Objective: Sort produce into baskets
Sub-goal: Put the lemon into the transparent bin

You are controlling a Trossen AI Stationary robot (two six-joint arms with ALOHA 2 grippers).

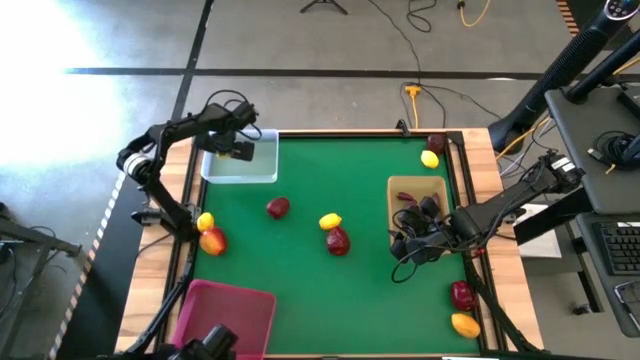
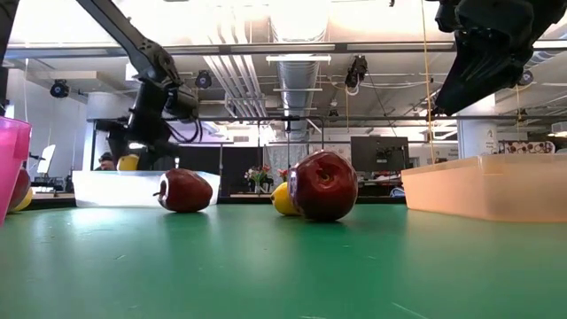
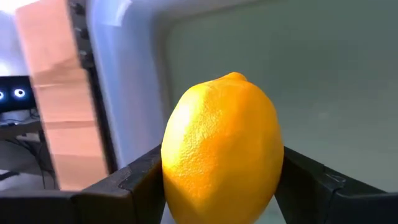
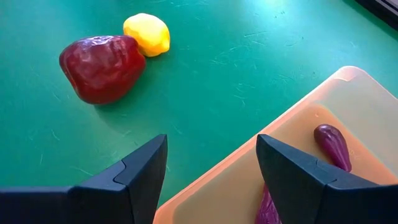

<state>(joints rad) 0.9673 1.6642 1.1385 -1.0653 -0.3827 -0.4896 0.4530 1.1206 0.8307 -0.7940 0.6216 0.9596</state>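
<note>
Filling the left wrist view, a lemon (image 3: 222, 149) sits between the left gripper (image 1: 240, 150) jaws, which close on its sides over the clear bin (image 1: 262, 170) at the green tabletop (image 1: 330, 290) far-left corner. Right gripper (image 4: 211, 180) hovers at the tan tray (image 4: 367, 106) edge — jaws apart, holding nothing — with a purple piece (image 4: 334, 146) in the tray. Nearby on the felt lie a red fruit (image 4: 101, 67) touching another lemon (image 4: 147, 33); the pink bin (image 1: 228, 315) sits at the near-left corner.

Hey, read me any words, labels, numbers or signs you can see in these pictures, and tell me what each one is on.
None can be read.
Screens and a wall sign behind the table in the low view: too small and blurred.
Lemon, clear bin, tan tray: no labels visible.
</note>
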